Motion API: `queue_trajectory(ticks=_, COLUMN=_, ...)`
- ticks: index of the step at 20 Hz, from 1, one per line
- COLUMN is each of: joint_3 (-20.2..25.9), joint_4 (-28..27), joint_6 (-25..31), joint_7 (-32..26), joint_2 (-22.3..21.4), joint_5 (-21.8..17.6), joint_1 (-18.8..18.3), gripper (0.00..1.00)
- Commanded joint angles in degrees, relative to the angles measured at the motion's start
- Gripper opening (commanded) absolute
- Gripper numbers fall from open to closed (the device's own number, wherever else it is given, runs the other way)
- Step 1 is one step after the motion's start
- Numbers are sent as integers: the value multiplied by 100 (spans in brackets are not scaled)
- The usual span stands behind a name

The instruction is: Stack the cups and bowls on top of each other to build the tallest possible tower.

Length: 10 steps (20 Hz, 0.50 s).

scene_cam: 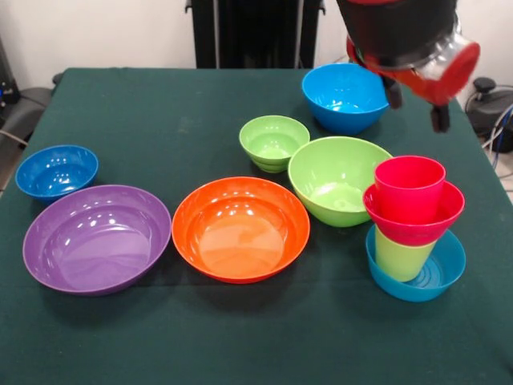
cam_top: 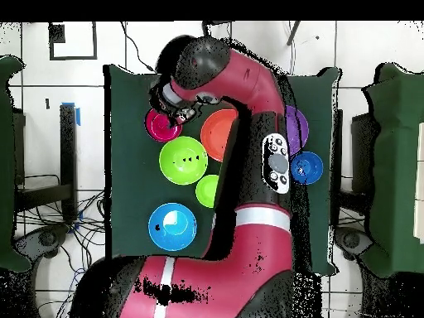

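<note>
The narrow multicolour plastic tower (scene_cam: 413,228) stood at the green surface's (scene_cam: 160,104) edge: teal-blue bowl, lime-green tumbler, red bowl, red tumbler on top, slightly tilted. The pincer was wide open

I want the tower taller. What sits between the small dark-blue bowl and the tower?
The purple bowl, orange bowl and large green bowl lie between the small dark-blue bowl and the tower; lifting over them should clear.
</note>
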Motion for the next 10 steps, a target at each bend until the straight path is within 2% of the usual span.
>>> queue_trajectory(ticks=1, joint_3=-384, joint_4=2047, joint_6=-892, joint_7=216, joint_2=-946, joint_5=-608, joint_1=358, gripper=100)
queue_trajectory(ticks=10, joint_3=-837, joint_4=3570, joint_6=-2582, joint_7=-164, joint_2=-1473, joint_5=-1262, joint_1=465, gripper=100)
